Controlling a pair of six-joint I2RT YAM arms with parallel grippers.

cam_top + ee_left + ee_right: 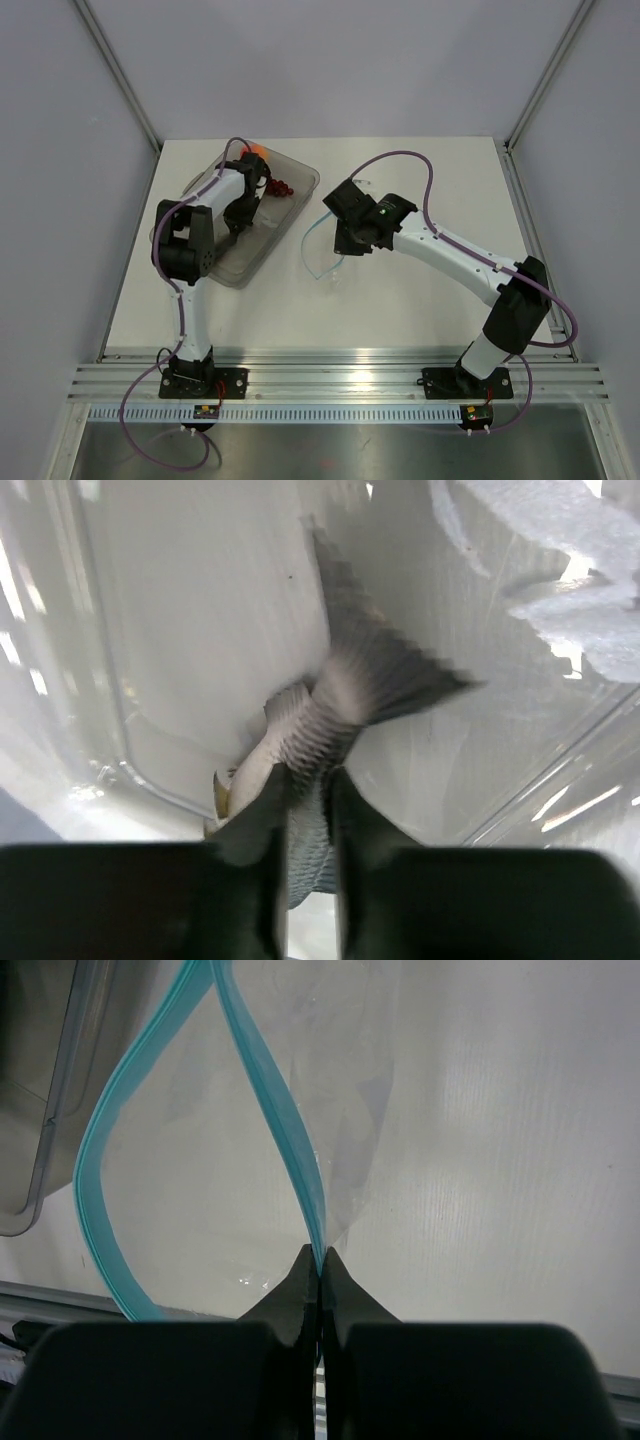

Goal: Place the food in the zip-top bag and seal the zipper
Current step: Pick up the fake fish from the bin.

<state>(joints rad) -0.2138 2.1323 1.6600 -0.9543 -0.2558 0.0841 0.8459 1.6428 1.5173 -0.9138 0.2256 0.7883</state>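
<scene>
Right pincer [320, 1262] on zipper [268, 1090], tray [38, 1110] beside

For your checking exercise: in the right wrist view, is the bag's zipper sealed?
No, the zipper is open: its two teal strips bow wide apart above the right gripper.

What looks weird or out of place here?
A grey scaly fish-shaped thing in the clear tray stands out. The left fingers pinch its body, its tail fans off to one side, and it looks blurred. It's an odd match for the orange fruit and dark grapes nearby. Nothing looks spilled.
</scene>
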